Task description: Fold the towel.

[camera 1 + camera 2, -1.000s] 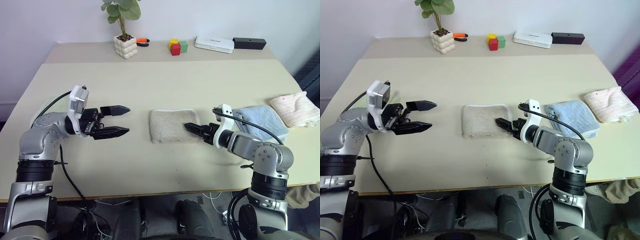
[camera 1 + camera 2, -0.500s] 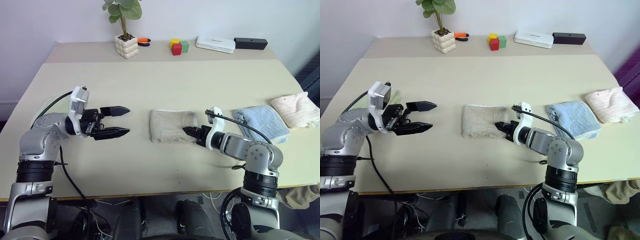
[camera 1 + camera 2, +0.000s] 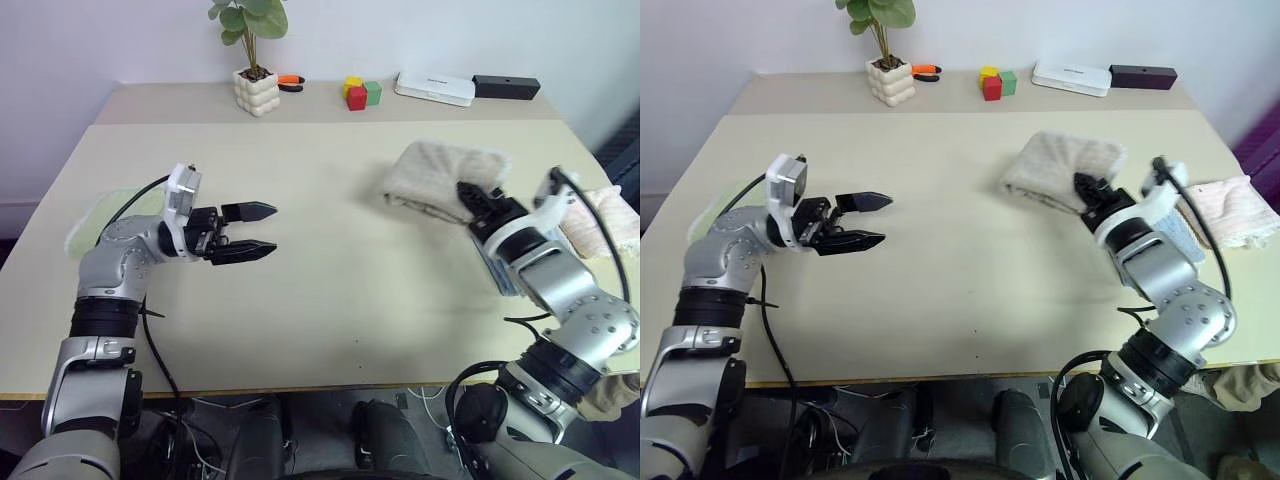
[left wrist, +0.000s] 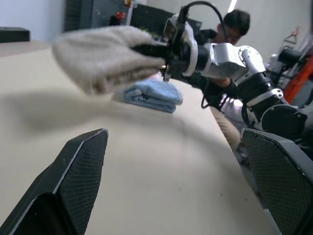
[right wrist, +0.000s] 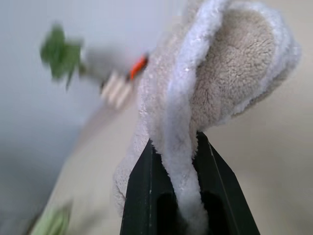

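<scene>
We see the right gripper (image 3: 470, 195) jaws pinching the folded towel (image 3: 437, 175), lifted off the surface (image 3: 330, 290) toward 2 o'clock. The left gripper (image 3: 262, 230) jaws stand spread at 9 o'clock.

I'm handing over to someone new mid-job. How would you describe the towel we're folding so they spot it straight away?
Start at the beige table and look to its right side, where the right end effector is shut on the towel and holds it above the tabletop. It is beige-tan terry cloth with pale edging, unlike the light blue towel and the pinkish cloth lying beside it.
</scene>
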